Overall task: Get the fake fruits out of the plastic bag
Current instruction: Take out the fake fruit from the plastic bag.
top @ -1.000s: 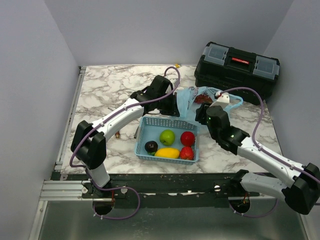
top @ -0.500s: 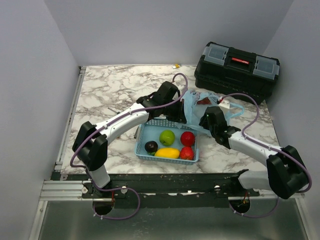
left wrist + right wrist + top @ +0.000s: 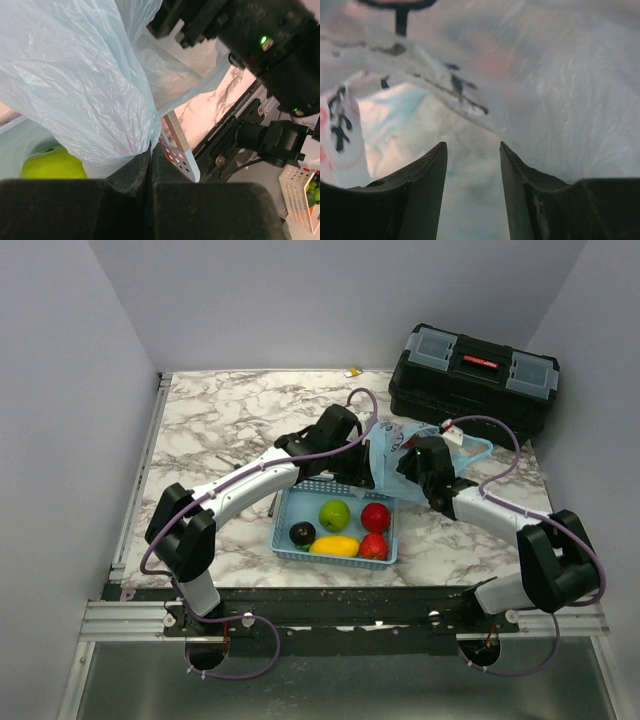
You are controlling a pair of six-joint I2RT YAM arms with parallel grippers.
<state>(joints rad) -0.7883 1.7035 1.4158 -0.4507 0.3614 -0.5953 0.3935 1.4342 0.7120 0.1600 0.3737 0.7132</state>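
Right wrist view: right gripper [image 3: 472,150] half-open inside the plastic bag [image 3: 570,90], print unreadable; left gripper [image 3: 150,157] pinches its film.

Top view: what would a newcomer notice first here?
A crinkly blue plastic bag lies mid-table, pinched by the left gripper, with the right gripper open close against it. On its near side sits a light-blue basket of bright fruits. A black toolbox stands at the far right.
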